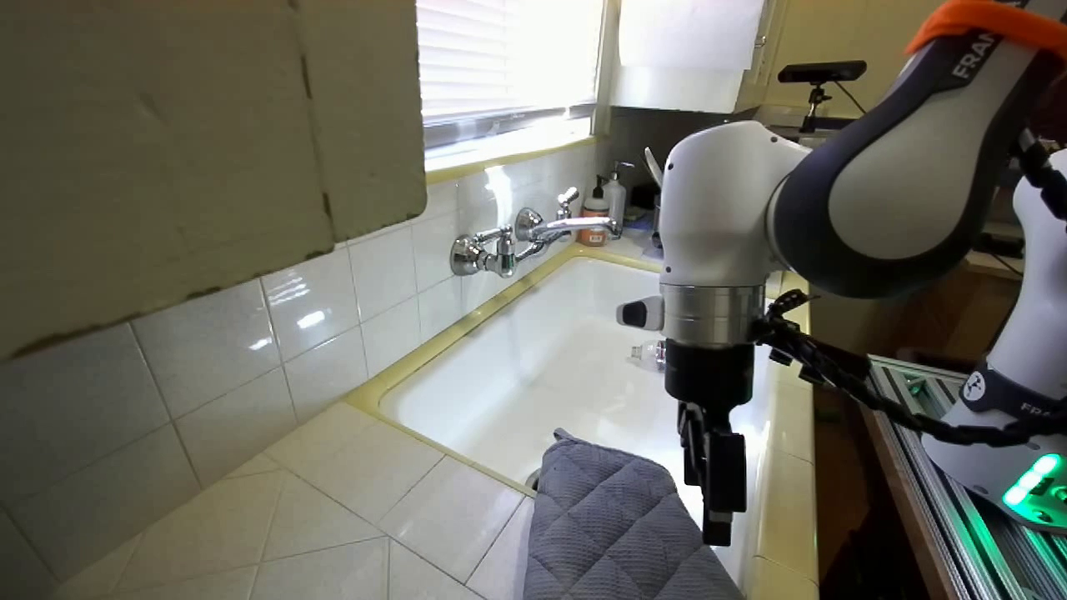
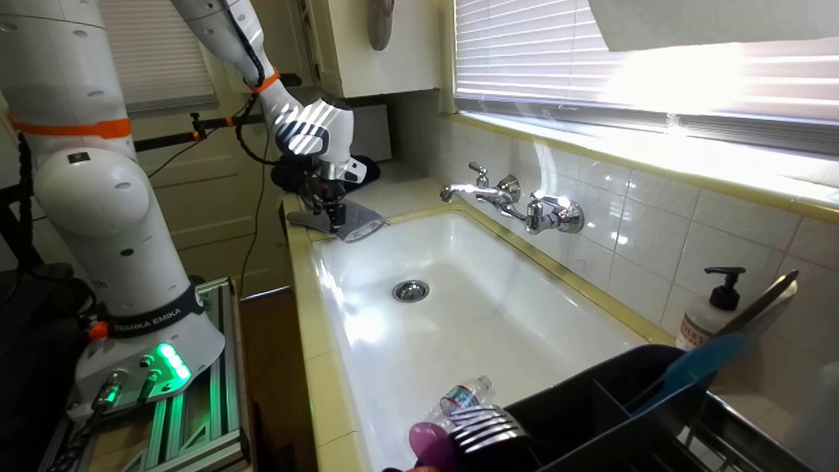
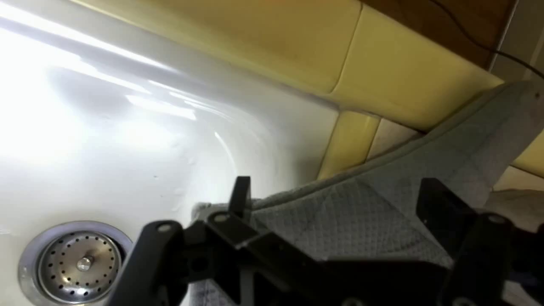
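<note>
Sink (image 2: 518, 308) holds a clear plastic bottle (image 2: 459, 398), lying on its side near the black utensil caddy (image 2: 570, 396); a round metal drain strainer (image 3: 79, 265) sits in the floor of the basin, toward the opposite end; in an exterior view, a blue utensil (image 2: 704, 360) leans in one caddy compartment, while fork tines (image 2: 485, 426) and a purple rounded head (image 2: 432, 446) show at its corner; a pump bottle (image 2: 704, 318) stands beyond, by the tiled wall (image 2: 649, 229); quilted gray cloth (image 1: 617, 517) lies over the sink's end trim (image 3: 348, 142), one edge jutting above the basin; the gripper (image 3: 339, 197) hangs directly over that cloth, jaws spread wide, gripping nothing; whether its fingertips touch the fabric cannot be told.
</note>
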`<state>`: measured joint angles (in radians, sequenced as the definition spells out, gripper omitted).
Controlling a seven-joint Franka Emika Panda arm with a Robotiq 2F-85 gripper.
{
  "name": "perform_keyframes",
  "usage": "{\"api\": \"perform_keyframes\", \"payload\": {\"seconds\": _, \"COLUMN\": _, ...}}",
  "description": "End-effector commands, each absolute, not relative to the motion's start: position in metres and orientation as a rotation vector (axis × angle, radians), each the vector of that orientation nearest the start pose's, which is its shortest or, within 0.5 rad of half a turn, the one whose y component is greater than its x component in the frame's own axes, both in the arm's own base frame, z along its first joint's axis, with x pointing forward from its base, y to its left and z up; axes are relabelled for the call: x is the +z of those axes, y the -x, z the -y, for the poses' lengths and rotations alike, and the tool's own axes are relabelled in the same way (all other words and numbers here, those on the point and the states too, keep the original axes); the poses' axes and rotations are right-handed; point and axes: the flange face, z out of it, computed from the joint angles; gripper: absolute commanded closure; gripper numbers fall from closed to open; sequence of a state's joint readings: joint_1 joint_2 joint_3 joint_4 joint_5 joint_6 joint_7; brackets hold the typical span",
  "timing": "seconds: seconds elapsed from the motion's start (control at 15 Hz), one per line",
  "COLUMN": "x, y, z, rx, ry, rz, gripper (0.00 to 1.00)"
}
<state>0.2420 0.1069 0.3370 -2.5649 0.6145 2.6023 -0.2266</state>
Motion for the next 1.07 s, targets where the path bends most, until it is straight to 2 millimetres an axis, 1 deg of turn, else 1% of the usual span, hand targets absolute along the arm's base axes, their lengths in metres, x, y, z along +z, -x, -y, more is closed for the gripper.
{"api": "perform_keyframes", "payload": {"seconds": 0.0, "x": 0.226, "y": -0.351, "z": -0.23, "rx": 0.147, "ry": 2.828, "rz": 0.214, "gripper": 0.0}}
{"api": "perform_keyframes", "payload": {"seconds": 0.07, "x": 0.225, "y": -0.35, "z": -0.231, "rx": 0.151, "ry": 2.83, "rz": 0.19, "gripper": 0.0}}
{"api": "perform_keyframes", "payload": {"seconds": 0.2, "x": 0.22, "y": -0.355, "z": -0.232, "rx": 0.144, "ry": 2.816, "rz": 0.185, "gripper": 0.0}}
{"api": "perform_keyframes", "payload": {"seconds": 0.27, "x": 0.217, "y": -0.362, "z": -0.234, "rx": 0.117, "ry": 2.811, "rz": 0.189, "gripper": 0.0}}
{"api": "perform_keyframes", "payload": {"seconds": 0.47, "x": 0.218, "y": -0.374, "z": -0.236, "rx": 0.001, "ry": 2.814, "rz": 0.182, "gripper": 0.0}}
{"api": "perform_keyframes", "payload": {"seconds": 0.53, "x": 0.215, "y": -0.377, "z": -0.236, "rx": -0.019, "ry": 2.814, "rz": 0.163, "gripper": 0.0}}
{"api": "perform_keyframes", "payload": {"seconds": 0.8, "x": 0.208, "y": -0.386, "z": -0.241, "rx": -0.065, "ry": 2.782, "rz": 0.122, "gripper": 0.0}}
{"api": "perform_keyframes", "payload": {"seconds": 1.0, "x": 0.207, "y": -0.395, "z": -0.244, "rx": -0.168, "ry": 2.774, "rz": 0.143, "gripper": 0.0}}
